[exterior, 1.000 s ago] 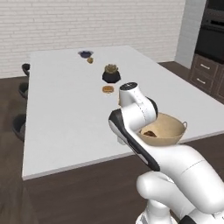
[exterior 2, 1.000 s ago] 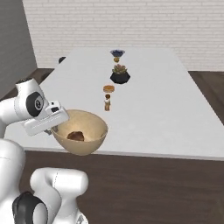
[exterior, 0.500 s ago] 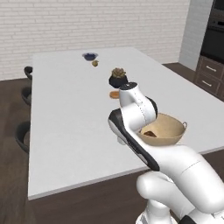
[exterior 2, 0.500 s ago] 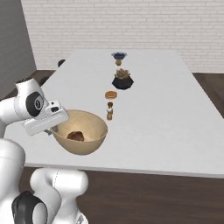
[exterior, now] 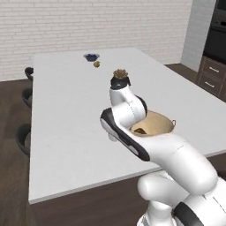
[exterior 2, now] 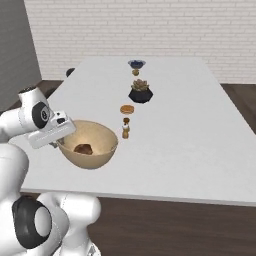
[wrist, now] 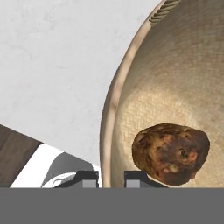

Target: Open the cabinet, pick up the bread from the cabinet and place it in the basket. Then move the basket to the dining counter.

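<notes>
The basket [exterior 2: 95, 156] is a wide tan bowl, and in it lies the bread [exterior 2: 83, 148], a dark brown crusty lump. My gripper [exterior 2: 61, 142] is shut on the basket's left rim and holds it over the near part of the dining counter [exterior 2: 190, 125]. Whether the basket touches the white top I cannot tell. In the hand view the finger tips of the gripper [wrist: 111, 177] pinch the rim of the basket [wrist: 109, 113], with the bread [wrist: 170, 153] just to the right. From the left, the basket [exterior: 162, 122] with the bread [exterior: 140, 131] shows behind my forearm over the dining counter [exterior: 66, 110].
Down the counter's middle stand a small shaker [exterior 2: 126, 129], a flat tan-orange round item [exterior 2: 127, 109], a plant in a black pot [exterior 2: 140, 92] and a small dark bowl [exterior 2: 136, 63]. Dark stools [exterior: 24, 139] line the left side. Dark drawers [exterior: 214, 75] stand at the right.
The whole picture has shifted: the base has driven closer to the counter, and the things on it lie differently in view. Arm, basket and bread have shifted a little too; the grip stays shut.
</notes>
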